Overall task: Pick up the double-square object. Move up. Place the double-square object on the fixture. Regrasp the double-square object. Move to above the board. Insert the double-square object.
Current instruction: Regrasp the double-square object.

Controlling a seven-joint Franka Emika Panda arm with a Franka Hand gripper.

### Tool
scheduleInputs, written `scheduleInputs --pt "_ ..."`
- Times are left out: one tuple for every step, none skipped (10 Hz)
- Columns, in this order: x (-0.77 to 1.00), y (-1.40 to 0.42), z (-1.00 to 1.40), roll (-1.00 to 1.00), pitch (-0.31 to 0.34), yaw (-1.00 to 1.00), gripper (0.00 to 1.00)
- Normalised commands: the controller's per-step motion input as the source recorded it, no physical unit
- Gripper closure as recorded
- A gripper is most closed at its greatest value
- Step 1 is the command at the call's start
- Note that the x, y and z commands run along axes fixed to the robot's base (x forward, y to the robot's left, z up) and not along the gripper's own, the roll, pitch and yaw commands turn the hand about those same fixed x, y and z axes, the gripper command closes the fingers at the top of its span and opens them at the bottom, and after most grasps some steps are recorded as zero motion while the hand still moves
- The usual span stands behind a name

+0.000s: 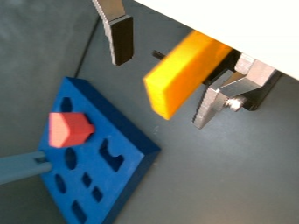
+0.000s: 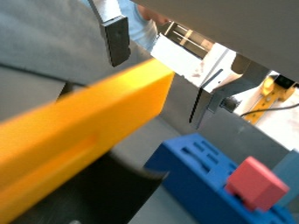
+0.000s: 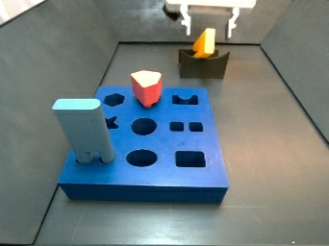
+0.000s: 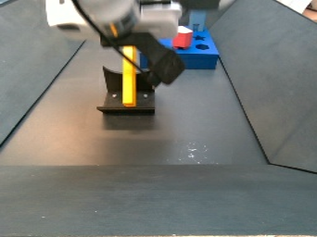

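Yellow block (image 3: 205, 42) leans at a slant in the holder (image 3: 203, 63), parked for regrasp. Tool (image 3: 213, 21) sits just above it, plates apart, gripping nothing; blue board (image 3: 148, 183) well apart.

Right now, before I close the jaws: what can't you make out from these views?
1. Lower end of the double-square object: hidden by the wall of the fixture, side view.
2. The gripper, above the fixture with jaws open: upper part cut off by the side view's edge.
3. The board: mostly behind the arm in a side view; cut off in both wrist views.
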Motion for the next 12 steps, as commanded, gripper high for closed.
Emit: scheduleInputs --pt "-0.03 0.01 1.0 0.06 0.066 -0.01 0.0" --pt "-0.03 0.01 0.84 0.06 0.069 -0.02 0.0" --pt "-0.03 0.01 0.65 0.05 0.072 -0.03 0.0" --pt "-0.03 0.01 0.52 0.05 0.071 -0.03 0.0" --pt "-0.02 0.01 0.26 0.05 0.071 -0.04 0.0" --pt "0.14 -0.83 0.81 1.0 0.045 0.02 0.0" --pt "0.14 -0.79 0.7 1.0 0.043 0.02 0.0" --pt "0.07 -0.64 0.55 1.0 0.039 0.02 0.0" --pt "0.01 -0.37 0.28 1.0 0.034 0.02 0.0" --pt "0.0 -0.24 0.14 1.0 0.031 0.02 0.0" --pt "0.0 -0.1 0.05 1.0 0.03 0.02 0.0" --pt "-0.01 -0.05 0.04 1.0 0.03 0.02 0.0"
